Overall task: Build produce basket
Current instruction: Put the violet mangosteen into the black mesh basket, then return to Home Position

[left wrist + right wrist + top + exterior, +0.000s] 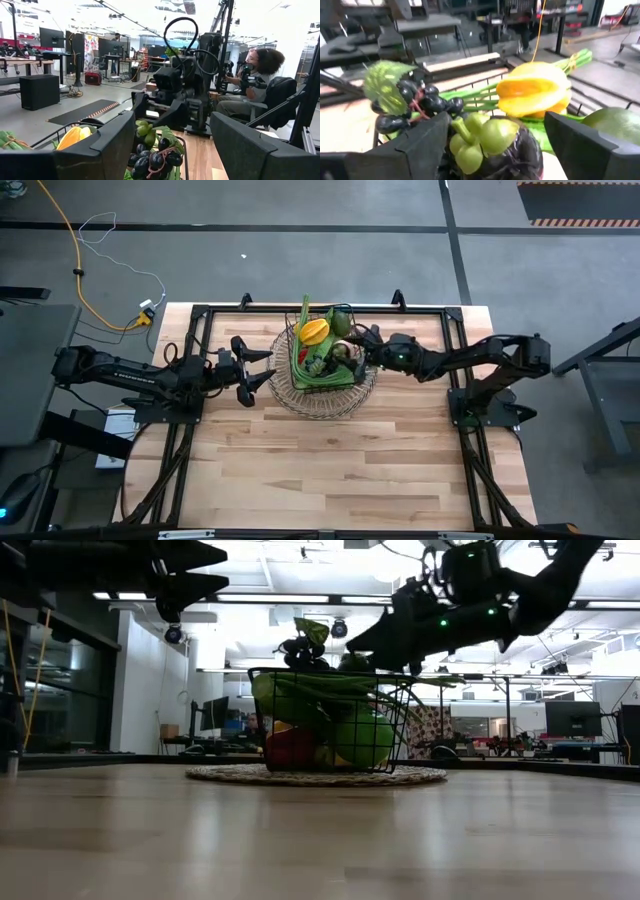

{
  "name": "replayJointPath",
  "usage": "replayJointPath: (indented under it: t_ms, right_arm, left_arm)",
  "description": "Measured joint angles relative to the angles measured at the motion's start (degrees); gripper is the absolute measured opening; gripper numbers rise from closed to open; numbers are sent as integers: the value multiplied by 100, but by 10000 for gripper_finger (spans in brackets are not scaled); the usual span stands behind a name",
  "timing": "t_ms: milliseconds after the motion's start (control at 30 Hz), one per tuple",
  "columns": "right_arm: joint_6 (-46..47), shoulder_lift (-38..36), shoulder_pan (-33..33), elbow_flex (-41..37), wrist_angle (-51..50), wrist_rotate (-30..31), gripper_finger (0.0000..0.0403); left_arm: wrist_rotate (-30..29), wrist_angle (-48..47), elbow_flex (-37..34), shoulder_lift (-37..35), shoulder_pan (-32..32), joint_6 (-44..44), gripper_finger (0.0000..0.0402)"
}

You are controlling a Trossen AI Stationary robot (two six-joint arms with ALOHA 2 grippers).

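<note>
Two grippers stand open as I hover my right gripper (362,346) over the basket (322,392) mid-table, left gripper (252,367) just beside; the heaped produce (322,345) looks light, rollable, grapes (415,107) best pinched by stem.

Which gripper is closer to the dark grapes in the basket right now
Right. The right gripper hangs open directly over the basket, just above the dark grapes. The left gripper, also open, is raised beside the basket's rim, clear of the produce.
</note>
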Motion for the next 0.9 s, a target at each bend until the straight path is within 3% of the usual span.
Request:
replayJointPath:
  t_ms: [233, 467, 667, 900]
  right_arm:
    - [9, 195, 4, 587, -1083, 21, 351]
    - [-96, -324, 4, 851, -1442, -265, 355]
    - [-261, -1103, 4, 367, -1342, -268, 355]
    - [-306, -1901, 4, -708, 166, -277, 355]
  left_arm:
    - [0, -15, 0, -1, -2, 2, 246]
    - [2, -61, 0, 1, -1, 2, 246]
    - [2, -173, -2, 1, -2, -1, 246]
    - [15, -147, -2, 1, 0, -42, 246]
